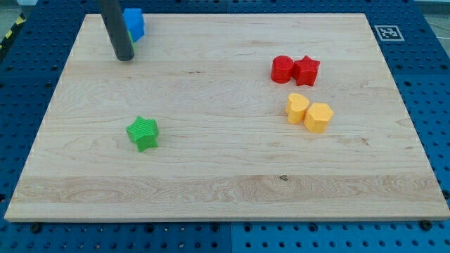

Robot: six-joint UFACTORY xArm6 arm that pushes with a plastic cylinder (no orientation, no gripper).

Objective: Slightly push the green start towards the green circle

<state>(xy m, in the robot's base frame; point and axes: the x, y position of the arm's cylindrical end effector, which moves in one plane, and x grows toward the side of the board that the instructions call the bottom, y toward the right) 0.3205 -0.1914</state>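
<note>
My tip (125,57) is in the upper left of the frame, resting on the wooden worktop (225,183). It is only a dark rod. It has no jaws, so nothing about them can be told.

Just to the right of my tip, almost touching the rod, sits a blue block (134,22). A little bit of green peeks out under the blue block, but I cannot tell what it is.

The green star (143,133) lies in the lower left part of the worktop. It is well apart from my tip, lower in the frame and a little to the right. Nothing touches it.

On the right side there are two pairs. The red round block (282,69) touches the red star (306,70) beside it. Below them, the yellow heart block (297,108) touches the yellow block with flat sides (318,117).

A small black and white tag (386,32) sits past the worktop's upper right corner.
</note>
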